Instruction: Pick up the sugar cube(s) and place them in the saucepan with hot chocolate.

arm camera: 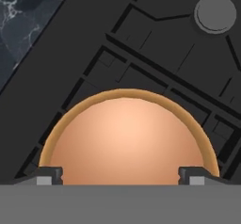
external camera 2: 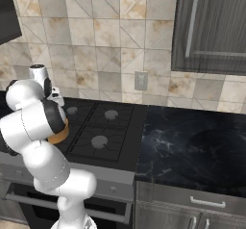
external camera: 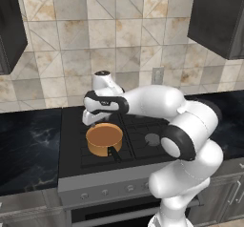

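One saucepan (external camera: 104,139) sat upright on the stove (external camera: 143,126).
Its black handle pointed toward the stove's front edge; gripper (arm camera: 121,175) fingers spread wide above it.

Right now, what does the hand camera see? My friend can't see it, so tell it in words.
The open gripper hangs right over the copper saucepan, looking down into its smooth brown inside, with one dark fingertip at each side. The pan sits on the black stove grate, with a grey burner cap farther off.
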